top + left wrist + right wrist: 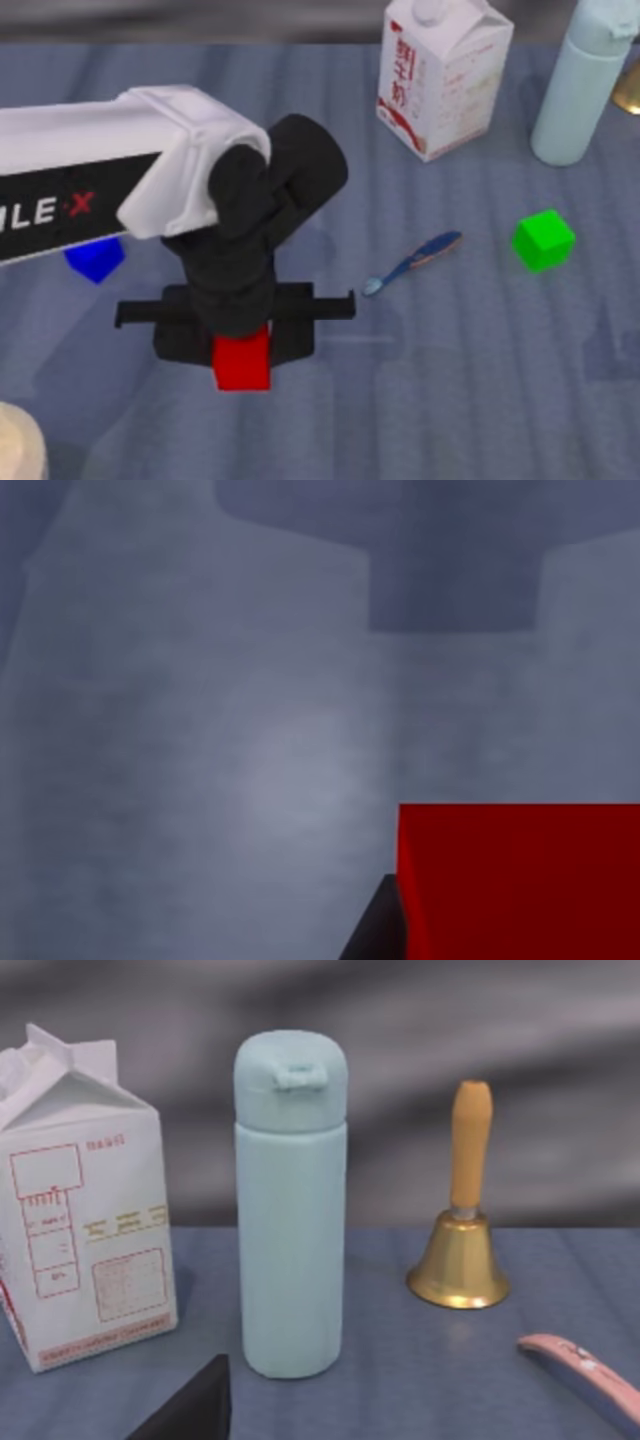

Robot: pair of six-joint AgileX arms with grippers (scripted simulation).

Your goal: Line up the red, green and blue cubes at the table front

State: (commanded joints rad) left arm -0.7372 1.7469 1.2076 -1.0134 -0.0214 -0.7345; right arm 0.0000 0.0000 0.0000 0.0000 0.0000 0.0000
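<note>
Left gripper [242, 350] low over the near-left part of the grey-blue striped worktop [450, 400], fingers clamped on the small glossy bright-red cube [241, 362]; red cube showing just under the black gripper body in the top view, and filling a corner of the left wrist view [520, 880] with one dark fingertip [375, 930] against its side; bare cloth below, whether resting or just lifted not readable.

Small glossy deep-blue cube [96, 258] on the left, farther back than the red one, half hidden beneath the white left arm; small glossy bright-green cube [543, 239] well apart on the right, about level with the blue one; neither yet at the near edge.

Between red and green: slim blue spoon [415, 262], lying slantwise, bowl end towards the gripper. Far side: white milk carton with red print [443, 75], pale-blue cylindrical bottle [580, 85], brass hand bell with wooden handle [461, 1250] beyond the bottle. A pink flat object [585, 1370] at the edge of the right wrist view, unidentified.

Right gripper outside the top view; only a dark tip visible in its wrist view, state of fingers impossible to tell; presumably parked on the right.

Judged step: setting red down at the near edge as the first of the row. Deciding relation for what follows: blue just left of and behind the left fingers, nearer that arm; green far right, nearer the right arm; no long axis to mind, only square faces.
</note>
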